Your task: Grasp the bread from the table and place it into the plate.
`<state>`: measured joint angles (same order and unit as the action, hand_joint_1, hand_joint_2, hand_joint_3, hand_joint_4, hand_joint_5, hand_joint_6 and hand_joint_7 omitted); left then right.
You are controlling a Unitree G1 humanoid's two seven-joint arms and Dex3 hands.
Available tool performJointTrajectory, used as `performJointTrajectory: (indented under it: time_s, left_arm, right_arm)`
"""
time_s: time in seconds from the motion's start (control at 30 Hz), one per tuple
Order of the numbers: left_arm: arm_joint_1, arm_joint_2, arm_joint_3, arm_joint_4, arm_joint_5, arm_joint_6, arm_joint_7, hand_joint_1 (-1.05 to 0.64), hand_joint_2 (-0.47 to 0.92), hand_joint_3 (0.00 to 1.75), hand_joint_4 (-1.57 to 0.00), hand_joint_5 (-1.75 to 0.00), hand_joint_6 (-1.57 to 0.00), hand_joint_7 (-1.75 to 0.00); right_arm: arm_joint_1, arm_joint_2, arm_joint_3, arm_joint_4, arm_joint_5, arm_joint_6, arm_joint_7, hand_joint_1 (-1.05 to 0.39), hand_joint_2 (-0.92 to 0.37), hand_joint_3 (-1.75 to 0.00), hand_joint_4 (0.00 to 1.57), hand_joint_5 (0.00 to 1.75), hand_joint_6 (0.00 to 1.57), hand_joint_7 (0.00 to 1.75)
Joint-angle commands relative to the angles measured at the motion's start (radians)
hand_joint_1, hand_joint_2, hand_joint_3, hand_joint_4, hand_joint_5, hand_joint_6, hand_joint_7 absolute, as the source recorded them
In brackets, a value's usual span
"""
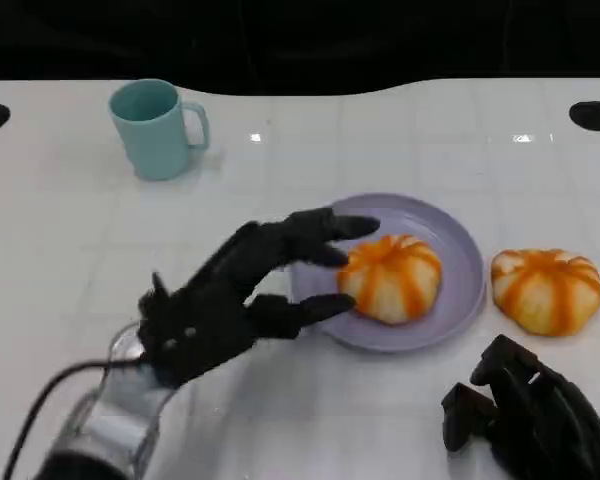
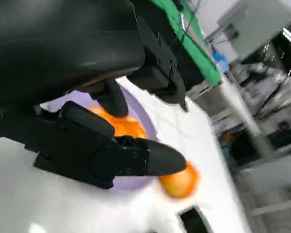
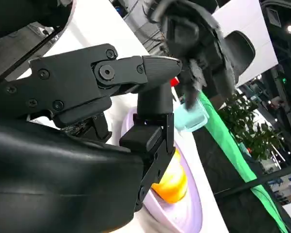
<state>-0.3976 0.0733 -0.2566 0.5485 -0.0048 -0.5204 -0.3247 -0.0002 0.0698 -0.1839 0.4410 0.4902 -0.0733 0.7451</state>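
- Hovering above the white tabletop [image 1: 310, 420], the left robot hand [image 1: 230, 305] is seen with its fingers [image 1: 325, 228] spread apart and nothing held between them.
- One bread roll [image 1: 392, 278], orange-striped, is found lying in the lilac plate [image 1: 460, 250], just beyond the left robot hand's fingertips; whether they touch it cannot be told.
- In the left wrist view the same roll [image 2: 123, 124] is seen past the dark fingers, on the plate [image 2: 145, 116].
- A second bread roll [image 1: 546, 290] is seen on the tabletop just outside the plate, on the far side of it from the left robot hand and just ahead of the right robot hand [image 1: 530, 420].
- The right robot hand is held low near the tabletop with fingers curled in; nothing is seen in its grasp.
- A teal mug [image 1: 155, 128] stands upright well beyond the left robot hand.
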Motion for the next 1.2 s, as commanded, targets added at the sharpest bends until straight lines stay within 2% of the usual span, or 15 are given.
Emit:
performJointTrajectory:
  time_s: [0.03,0.13,0.27,0.33,0.53,1.2]
  left_arm:
    - [0.138,-0.037,0.06,-0.088,-0.171,0.014,-0.1,-0.64,0.92,0.39,-0.58,-1.64,-0.51,-1.31]
    - [0.242,-0.055,0.089,-0.177,-0.297,0.104,-0.171,-0.68,0.92,0.38,-0.63,-1.73,-0.55,-1.49]
    - [0.375,-0.072,0.106,-0.329,-0.44,0.256,-0.231,-0.71,0.92,0.34,-0.74,-1.75,-0.61,-1.59]
    - [0.43,-0.08,0.11,-0.391,-0.499,0.326,-0.252,-0.7,0.92,0.35,-0.79,-1.75,-0.61,-1.69]
    - [0.524,-0.092,0.13,-0.494,-0.591,0.457,-0.279,-0.71,0.92,0.33,-0.93,-1.75,-0.71,-1.75]
    - [0.478,-0.123,0.213,-0.403,-0.579,0.485,-0.358,-0.68,0.92,0.26,-0.97,-1.75,-0.72,-1.75]
  right_arm:
    - [0.007,-0.012,-0.005,-0.002,0.002,-0.005,-0.004,-0.56,-0.92,-0.24,0.79,1.68,0.69,1.41]
    - [0.011,-0.011,-0.003,-0.01,0.003,0.001,-0.007,-0.56,-0.92,-0.22,0.79,1.67,0.7,1.4]
    - [0.016,-0.011,-0.001,-0.014,0.004,-0.002,0.0,-0.55,-0.92,-0.25,0.79,1.68,0.7,1.41]
    - [0.018,-0.011,-0.001,-0.017,0.004,-0.002,0.001,-0.55,-0.92,-0.25,0.79,1.68,0.7,1.41]
    - [0.022,-0.011,-0.002,-0.012,0.003,-0.015,0.006,-0.55,-0.92,-0.26,0.79,1.68,0.7,1.4]
    - [-0.014,-0.016,-0.007,0.044,-0.004,-0.031,0.006,-0.55,-0.92,-0.24,0.8,1.67,0.7,1.4]
